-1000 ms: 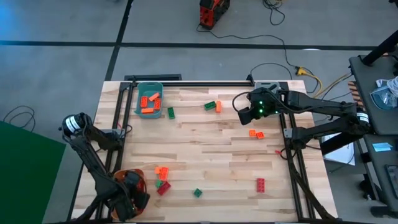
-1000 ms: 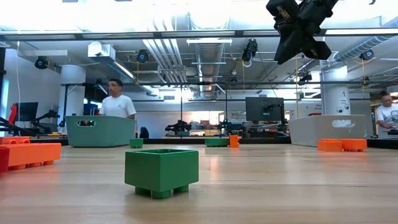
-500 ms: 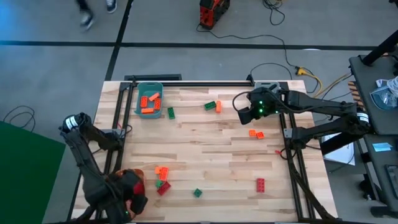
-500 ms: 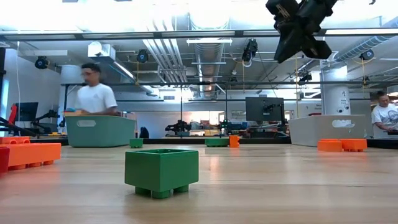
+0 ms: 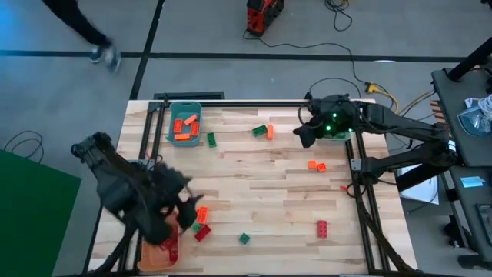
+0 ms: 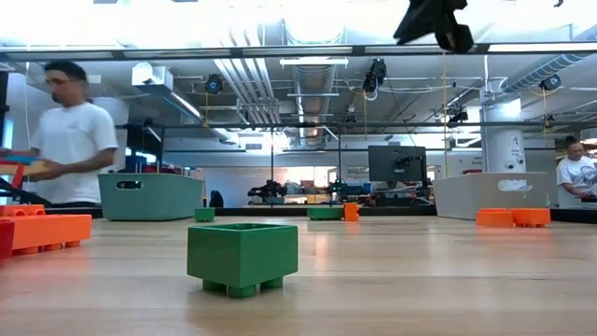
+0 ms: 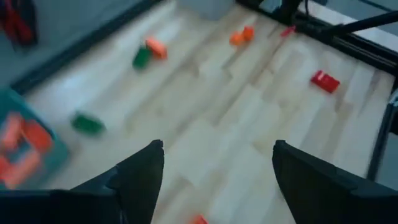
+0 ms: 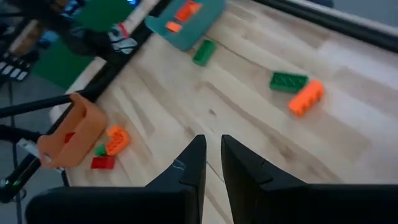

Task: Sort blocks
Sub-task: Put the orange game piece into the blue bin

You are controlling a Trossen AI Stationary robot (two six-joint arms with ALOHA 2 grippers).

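Small blocks lie scattered on the wooden table: a green and orange pair [image 5: 263, 131] far centre, a green one [image 5: 211, 139] beside the teal bin [image 5: 184, 108], two orange ones [image 5: 316, 165], a red one [image 5: 322, 227], a green one [image 5: 244, 238], and an orange, green and red cluster [image 5: 200, 221]. Above the table by that cluster, my left gripper [image 7: 217, 155] hangs wide open and holds nothing. High at the far right, my right gripper [image 8: 211, 163] is shut and holds nothing.
The teal bin holds several orange blocks [image 5: 184, 127]. An orange bin [image 5: 151, 255] with a red block stands at the near left corner. A grey bin [image 6: 485, 194] is far right, under my right arm. A person [image 6: 65, 140] walks behind the table.
My left arm has risen from the near left corner and swung toward the table's middle, over the block cluster. My right gripper has moved up and back toward the far right corner. The person behind the table has walked left.
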